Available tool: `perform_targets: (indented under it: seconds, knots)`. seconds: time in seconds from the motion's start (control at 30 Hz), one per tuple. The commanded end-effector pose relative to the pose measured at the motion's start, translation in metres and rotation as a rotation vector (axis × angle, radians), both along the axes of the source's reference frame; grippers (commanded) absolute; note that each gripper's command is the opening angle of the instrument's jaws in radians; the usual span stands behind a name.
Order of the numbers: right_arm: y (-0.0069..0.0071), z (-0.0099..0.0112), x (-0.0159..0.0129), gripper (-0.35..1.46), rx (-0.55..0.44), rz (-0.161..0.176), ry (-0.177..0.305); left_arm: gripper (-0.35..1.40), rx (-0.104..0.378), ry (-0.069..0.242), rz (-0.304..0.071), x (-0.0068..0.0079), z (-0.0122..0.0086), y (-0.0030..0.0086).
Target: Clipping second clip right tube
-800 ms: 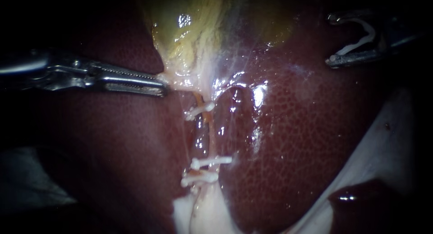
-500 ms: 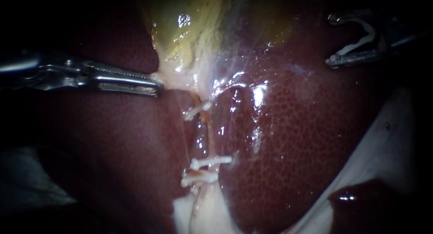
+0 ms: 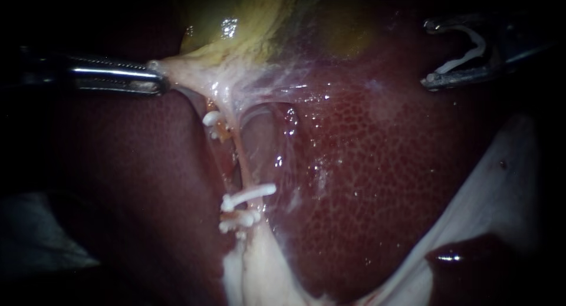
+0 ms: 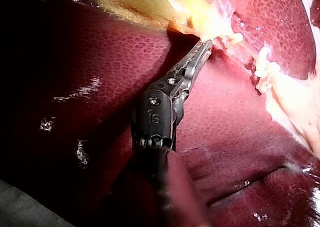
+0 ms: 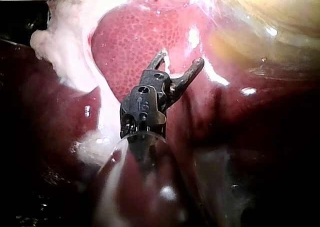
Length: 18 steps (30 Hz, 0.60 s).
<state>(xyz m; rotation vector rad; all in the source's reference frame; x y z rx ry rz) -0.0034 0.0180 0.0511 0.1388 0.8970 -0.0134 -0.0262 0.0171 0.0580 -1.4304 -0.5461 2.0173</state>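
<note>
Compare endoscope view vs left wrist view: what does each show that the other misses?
Endoscope only: the right instrument, away from the tube, carrying a white loaded clip. Left wrist only: the left instrument and its dark hinge housing, close up. Both: the left instrument gripping the gallbladder at its pale edge, white clips already on the tube, and the liver.

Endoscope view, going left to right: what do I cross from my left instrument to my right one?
Left instrument, jaws shut on the gallbladder edge → upper clip on the tube → lower two clips → open stretch of liver → right instrument, its jaws holding an open clip.
</note>
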Motion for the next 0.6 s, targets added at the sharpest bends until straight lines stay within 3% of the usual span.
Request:
perform_targets:
  seconds: [0.03, 0.17, 0.27, 0.6]
  knots:
    - [-0.0001, 0.0, 0.0002, 0.5, 0.002, -0.002, 0.004, -0.35, -0.001, 0.001, -0.003, -0.0001, -0.0001, -0.0001]
    - [-0.001, 0.0002, 0.0013, 0.5, 0.011, -0.026, 0.027, -0.35, -0.001, 0.001, -0.004, -0.0001, -0.0002, -0.0002]
    - [-0.002, 0.0007, 0.0029, 0.5, 0.063, -0.02, 0.041, -0.35, -0.001, 0.002, -0.004, -0.0001, -0.0002, -0.0002]
    - [-0.0077, 0.0044, 0.0097, 0.49, 0.28, -0.002, 0.12, -0.35, -0.002, 0.003, -0.006, -0.0002, -0.0004, -0.0005]
